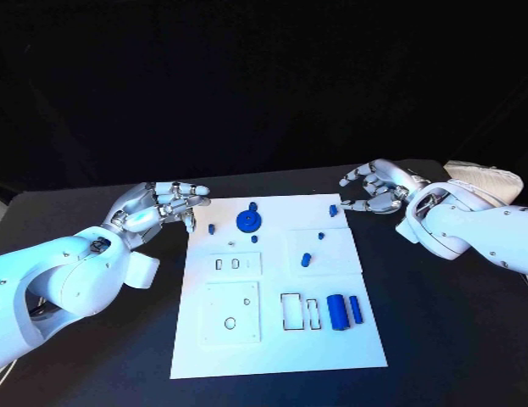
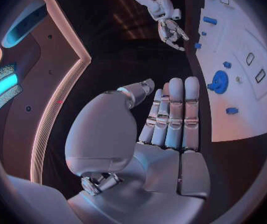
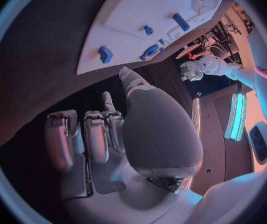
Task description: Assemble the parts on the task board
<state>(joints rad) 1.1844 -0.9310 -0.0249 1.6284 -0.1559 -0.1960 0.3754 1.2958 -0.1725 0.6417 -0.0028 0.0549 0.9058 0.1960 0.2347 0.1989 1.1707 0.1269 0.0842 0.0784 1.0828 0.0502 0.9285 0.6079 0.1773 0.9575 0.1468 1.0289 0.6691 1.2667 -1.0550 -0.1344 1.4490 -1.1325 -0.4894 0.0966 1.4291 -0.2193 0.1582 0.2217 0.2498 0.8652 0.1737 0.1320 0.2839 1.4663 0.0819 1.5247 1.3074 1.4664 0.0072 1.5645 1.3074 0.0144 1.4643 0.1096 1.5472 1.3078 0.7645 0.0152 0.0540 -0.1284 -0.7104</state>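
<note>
Left hand [image 1: 166,206]: fingers held straight and close together in the left wrist view, nothing in them; it hovers over the worktop [image 1: 92,339] just off the far left corner of the task board [image 1: 337,339].

Right hand [image 1: 377,188]: fingers curled loosely inward, apart, nothing visibly between them; it sits just beyond the board's far right corner, near a small blue peg [image 1: 333,207] standing at that edge.

Judgement on progress: early. Neither hand holds a part, and most parts appear loose.

Outward from the left hand: a blue round gear-like part [image 1: 250,222] close to the fingertips, seemingly seated on the board; whether it is fully home I cannot tell. A small blue piece [image 1: 252,205] lies just beyond it.

Outward from the right hand: two small blue pieces [image 1: 315,236] and a longer blue piece [image 1: 308,261] on a raised panel.

Receptacles: two small slots [image 1: 236,264] toward the robot from the gear look unfilled. A rectangular recess [image 1: 291,312] on the near side appears empty; next to it stand two blue blocks [image 1: 346,310], touching or nearly so. A plate with round holes [image 1: 232,312] also looks unfilled.
</note>
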